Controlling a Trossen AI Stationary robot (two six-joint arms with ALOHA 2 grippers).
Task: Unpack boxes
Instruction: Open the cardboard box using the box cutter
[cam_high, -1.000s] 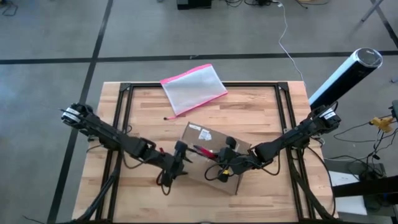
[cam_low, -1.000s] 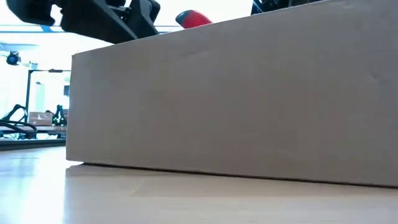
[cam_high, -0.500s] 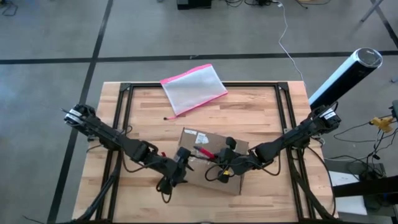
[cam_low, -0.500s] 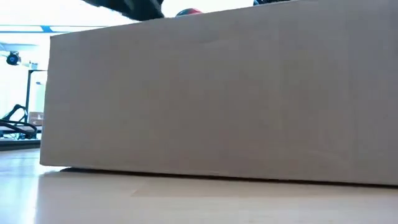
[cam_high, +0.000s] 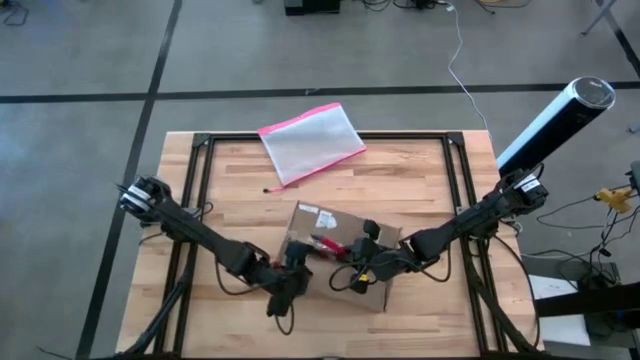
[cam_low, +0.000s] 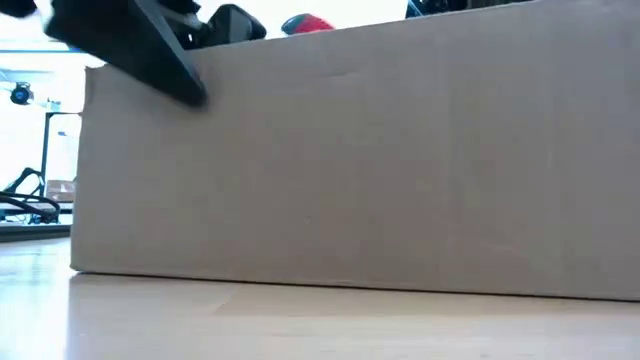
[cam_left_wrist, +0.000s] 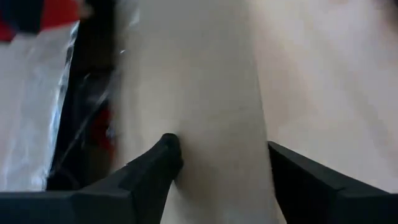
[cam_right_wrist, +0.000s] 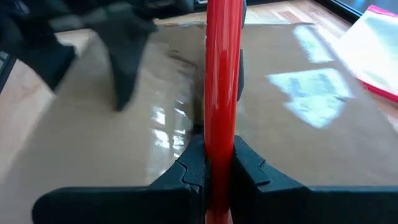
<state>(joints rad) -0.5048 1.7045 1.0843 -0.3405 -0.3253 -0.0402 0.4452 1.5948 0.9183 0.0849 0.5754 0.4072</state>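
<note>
**Right gripper pinches red tool over the box; left gripper straddles the box edge**

Right gripper (cam_high: 352, 277), seen from my overhead camera, sits on the brown cardboard box (cam_high: 340, 252) near the table's (cam_high: 420, 190) front middle, clamped on a red tool (cam_high: 325, 243) that lies across the box top; the left gripper (cam_high: 293, 262) is at the box's left end; a pink-edged pouch (cam_high: 310, 140) lies well apart at the far edge.

From table height, the box (cam_low: 380, 160) fills my picture; a dark finger (cam_low: 165, 65) hangs over its upper left corner.

Through the left wrist, I see the fingers (cam_left_wrist: 152, 171) spread apart, with the cardboard (cam_left_wrist: 199, 93) between them.

Through the right wrist, the fingers (cam_right_wrist: 186, 177) press on the red tool (cam_right_wrist: 221, 87) above the taped box top (cam_right_wrist: 298, 137).
</note>
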